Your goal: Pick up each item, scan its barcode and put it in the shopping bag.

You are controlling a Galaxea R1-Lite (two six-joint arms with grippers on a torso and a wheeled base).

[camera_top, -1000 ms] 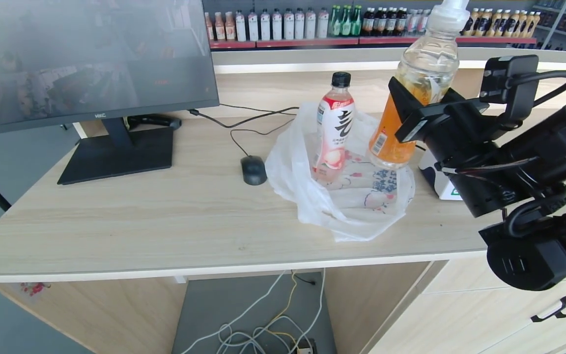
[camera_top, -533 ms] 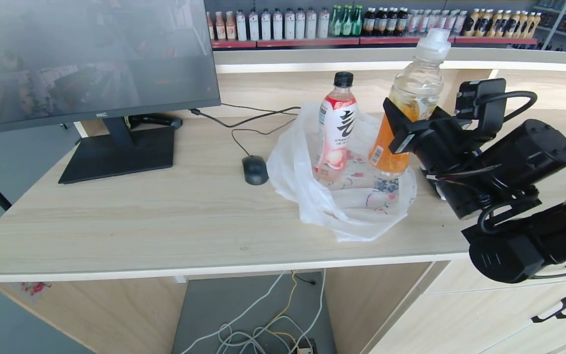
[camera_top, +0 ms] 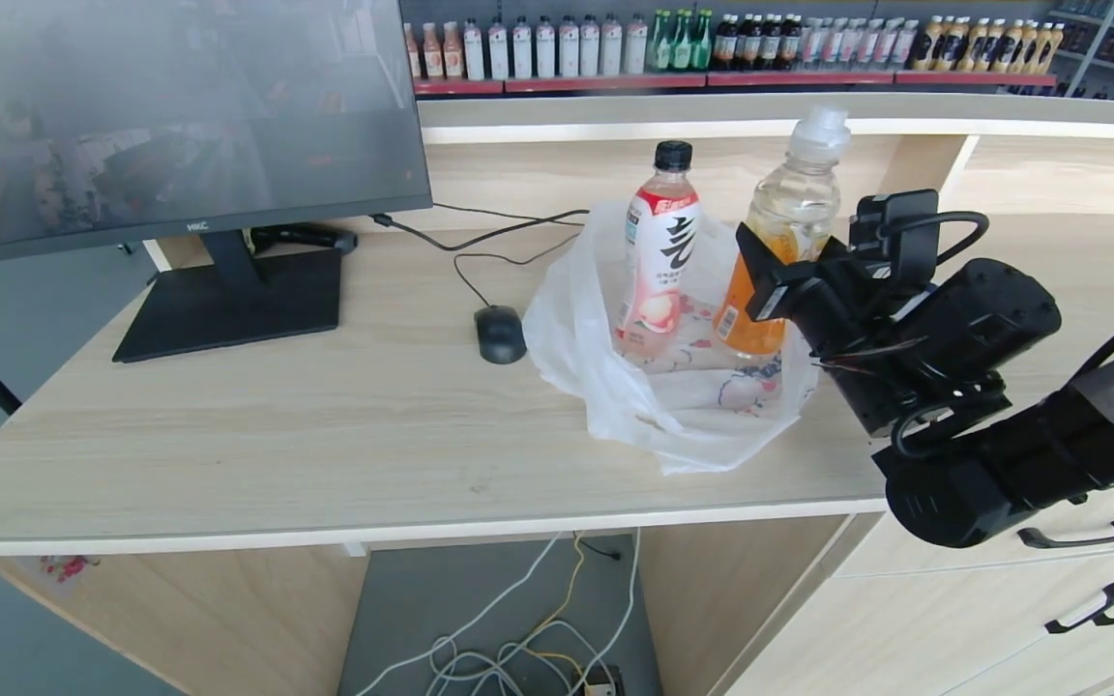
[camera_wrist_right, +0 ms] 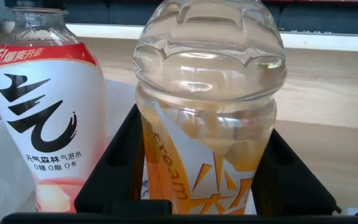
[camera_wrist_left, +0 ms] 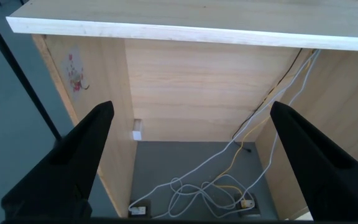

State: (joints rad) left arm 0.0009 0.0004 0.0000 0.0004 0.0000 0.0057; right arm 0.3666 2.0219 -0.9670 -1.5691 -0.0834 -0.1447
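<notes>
My right gripper [camera_top: 781, 282] is shut on an orange-labelled bottle [camera_top: 772, 261] with a white cap, holding it upright with its base down inside the white plastic shopping bag [camera_top: 634, 406] on the counter. In the right wrist view the orange bottle [camera_wrist_right: 207, 143] sits between the black fingers [camera_wrist_right: 114, 168]. A pink-and-white bottle [camera_top: 658, 261] with a black cap stands upright in the bag just left of it, also seen as the pink bottle [camera_wrist_right: 48, 130]. My left gripper [camera_wrist_left: 191, 168] hangs open below the counter edge, holding nothing.
A monitor [camera_top: 170, 116] on its stand occupies the counter's left rear, with a black mouse [camera_top: 500, 333] and cable beside the bag. Shelves of bottles [camera_top: 712, 43] line the background. Cables [camera_wrist_left: 216, 186] lie on the floor under the counter. Drawers [camera_top: 1079, 580] sit at the lower right.
My right arm has lowered the orange bottle down and leftward into the shopping bag beside the pink bottle. The small carton at the bag's right is now hidden behind the arm.
</notes>
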